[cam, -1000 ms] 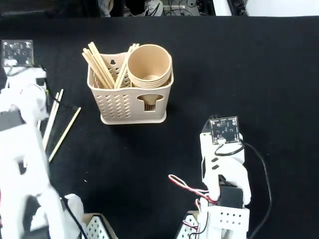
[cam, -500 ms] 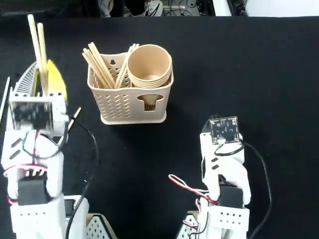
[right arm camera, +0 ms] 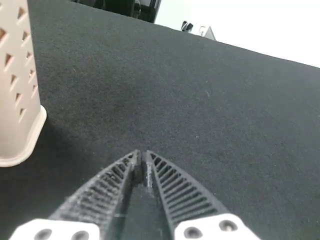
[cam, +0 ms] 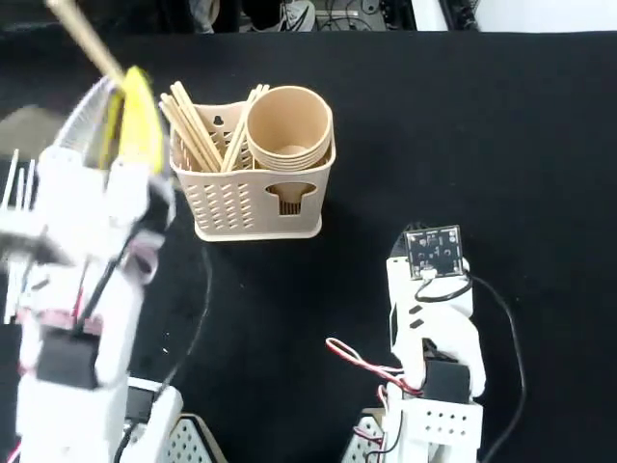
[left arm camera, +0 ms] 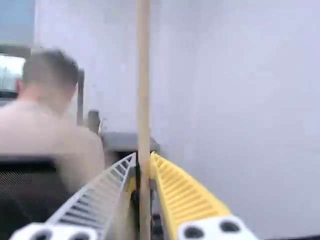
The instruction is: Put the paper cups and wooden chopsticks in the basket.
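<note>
Across nearly the whole high view lies the black table (cam: 501,145). At the left side of that view we see the left arm (cam: 87,289), white and tall, going from the lower edge up toward the upper left. Right of centre, in the lower part, is the right arm (cam: 434,328), folded low over the cloth and well apart from the basket.

We find the basket (cam: 255,207) in the upper middle of the high view, beige, with small holes, upright on the table. A stack of cups (cam: 289,130), one inside another, fills its right half. The sticks (cam: 193,130) lean in its left half; their tops rise above the rim, some pointing to the upper left and others to the upper right.

The left claw (left arm camera: 143,159) is pressed together on the held stick (cam: 85,37), with one yellow finger and one white finger on either side of it. In the high view this claw is just beside the upper left corner of the basket, and the held stick runs from it to the upper left corner of the frame. We cannot tell if it is one stick or two.

The right claw (right arm camera: 141,159) has its tips almost touching, with only a thin slit between them and nothing inside, over bare cloth.
</note>
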Controlling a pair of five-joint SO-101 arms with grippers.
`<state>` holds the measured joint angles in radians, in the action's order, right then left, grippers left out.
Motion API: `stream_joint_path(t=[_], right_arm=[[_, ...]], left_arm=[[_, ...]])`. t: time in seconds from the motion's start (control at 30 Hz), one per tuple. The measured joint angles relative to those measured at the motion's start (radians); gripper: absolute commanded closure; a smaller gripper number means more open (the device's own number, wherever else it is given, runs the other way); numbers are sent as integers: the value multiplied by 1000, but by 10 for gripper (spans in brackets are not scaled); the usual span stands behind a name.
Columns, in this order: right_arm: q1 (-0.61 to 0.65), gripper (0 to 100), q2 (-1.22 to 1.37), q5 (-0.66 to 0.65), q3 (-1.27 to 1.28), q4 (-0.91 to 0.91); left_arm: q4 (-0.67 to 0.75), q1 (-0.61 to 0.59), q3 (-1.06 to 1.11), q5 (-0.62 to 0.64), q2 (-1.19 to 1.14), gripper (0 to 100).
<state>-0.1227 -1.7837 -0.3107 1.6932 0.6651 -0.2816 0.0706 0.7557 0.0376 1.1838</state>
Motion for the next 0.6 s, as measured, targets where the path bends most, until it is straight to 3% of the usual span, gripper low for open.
stream_joint_path(t=[0.3,0.6], right_arm=[[0,987,0,0,0,0],[0,987,0,0,0,0]], left_arm=[[115,15,-17,69,-275,971],[157,15,20,69,-302,968]])
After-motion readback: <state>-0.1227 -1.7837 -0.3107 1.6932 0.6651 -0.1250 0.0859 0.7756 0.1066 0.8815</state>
